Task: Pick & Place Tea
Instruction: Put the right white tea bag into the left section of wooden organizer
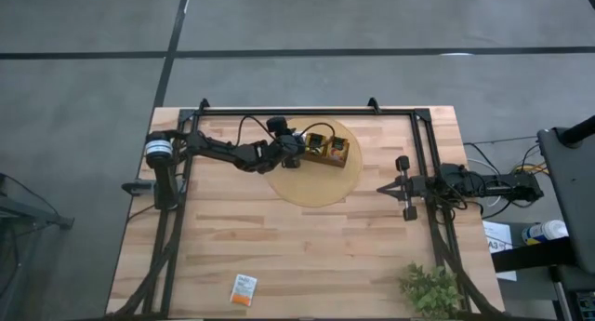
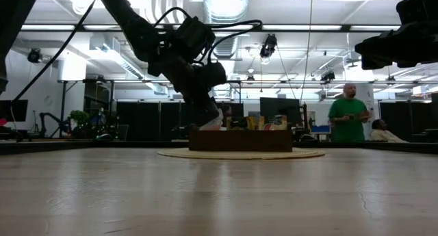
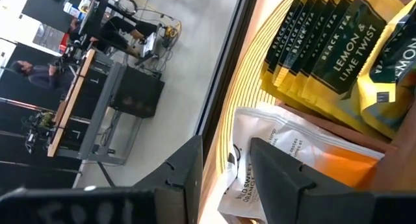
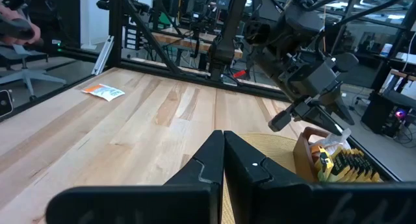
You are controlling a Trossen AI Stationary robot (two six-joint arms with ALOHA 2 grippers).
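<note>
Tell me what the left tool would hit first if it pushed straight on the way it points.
Most likely the white-and-orange tea packet at the end of the wooden tray. The left tool has that packet between its fingers already, with the yellow-green packets standing beyond it. Depth is hard to judge.

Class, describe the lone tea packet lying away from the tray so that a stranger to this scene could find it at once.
Start at the wooden table and go to its near edge, far from the round mat with the tray. On the bare wood there lies one flat tea packet, left of the potted plant. It is white with an orange end and lies alone.
</note>
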